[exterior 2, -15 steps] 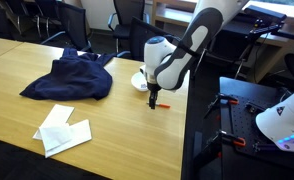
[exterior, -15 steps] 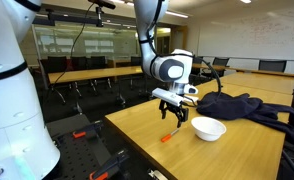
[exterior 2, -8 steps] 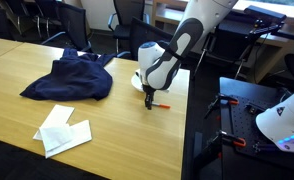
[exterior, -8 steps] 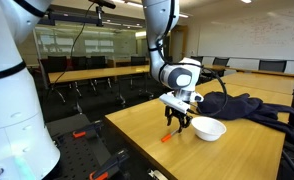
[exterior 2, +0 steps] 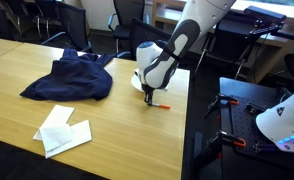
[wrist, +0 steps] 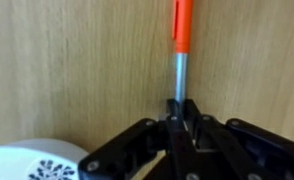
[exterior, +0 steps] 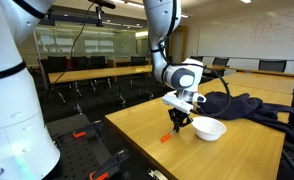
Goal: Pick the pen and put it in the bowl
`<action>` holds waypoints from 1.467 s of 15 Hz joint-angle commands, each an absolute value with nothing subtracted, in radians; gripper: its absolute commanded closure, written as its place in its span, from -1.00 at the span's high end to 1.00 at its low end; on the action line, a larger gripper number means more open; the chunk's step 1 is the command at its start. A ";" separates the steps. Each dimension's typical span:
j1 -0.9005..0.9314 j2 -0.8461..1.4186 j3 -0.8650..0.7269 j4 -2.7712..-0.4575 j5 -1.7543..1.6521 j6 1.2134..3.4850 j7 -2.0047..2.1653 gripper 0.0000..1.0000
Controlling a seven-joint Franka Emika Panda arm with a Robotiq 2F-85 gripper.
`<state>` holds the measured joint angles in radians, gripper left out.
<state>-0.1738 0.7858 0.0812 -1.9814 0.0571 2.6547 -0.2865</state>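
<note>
Gripping the grey shaft of the pen [wrist: 182, 25], the gripper [wrist: 179, 108] has its black fingers [wrist: 191, 120] clenched together on the pen's near end in the wrist view; the orange-red cap points away from them over the wooden table [wrist: 67, 70]. In an exterior view the gripper [exterior: 178, 122] stands low over the table [exterior: 222, 160], with the pen's orange end [exterior: 167, 136] down at the wood, just beside the white bowl [exterior: 208, 129]. Whether the pen is lifted clear of the surface cannot be told. In an exterior view the pen [exterior 2: 159, 104] shows as a short red line next to the gripper [exterior 2: 147, 97], near the table's edge, and the bowl [exterior 2: 138, 78] is partly hidden behind the white arm [exterior 2: 173, 48]. The bowl's rim [wrist: 22, 160] shows in the wrist view's lower corner, with a dark dotted mark too blurred to read. A dark blue cloth [exterior 2: 72, 78] lies heaped further along the table, close to the white folded paper [exterior 2: 63, 128].
</note>
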 commanded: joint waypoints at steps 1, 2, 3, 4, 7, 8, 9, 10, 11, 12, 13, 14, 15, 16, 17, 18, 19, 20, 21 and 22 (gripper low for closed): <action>-0.157 0.771 0.076 -1.983 0.048 2.627 -0.259 -0.94; -0.152 0.756 0.077 -1.995 0.047 2.631 -0.257 -0.94; -0.157 0.729 0.091 -2.017 0.051 2.633 -0.269 -0.94; -0.159 0.704 0.099 -2.037 0.055 2.646 -0.274 -0.94; -0.182 0.602 0.136 -2.096 0.085 2.700 -0.294 -0.94; -0.194 0.571 0.146 -2.105 0.102 2.720 -0.300 -0.94; -0.218 0.544 0.165 -2.114 0.136 2.758 -0.314 -0.94; -0.231 0.524 0.172 -2.117 0.171 2.803 -0.310 -0.94; -0.239 0.511 0.170 -2.116 0.195 2.848 -0.300 -0.94; -0.247 0.507 0.164 -2.107 0.209 2.874 -0.290 -0.94; -0.253 0.509 0.154 -2.098 0.216 2.899 -0.281 -0.94; -0.260 0.516 0.146 -2.085 0.212 2.907 -0.281 -0.94; -0.263 0.525 0.132 -2.077 0.197 2.918 -0.280 -0.94; -0.270 0.537 0.126 -2.068 0.187 2.927 -0.285 -0.94; -0.279 0.556 0.123 -2.053 0.181 2.936 -0.289 -0.94; -0.293 0.571 0.128 -2.038 0.181 2.938 -0.295 -0.94; -0.300 0.590 0.128 -2.017 0.179 2.944 -0.296 -0.94; -0.304 0.609 0.126 -1.991 0.174 2.947 -0.291 -0.94; -0.302 0.626 0.118 -1.967 0.164 2.951 -0.285 -0.94; -0.295 0.648 0.103 -1.933 0.151 2.943 -0.275 -0.94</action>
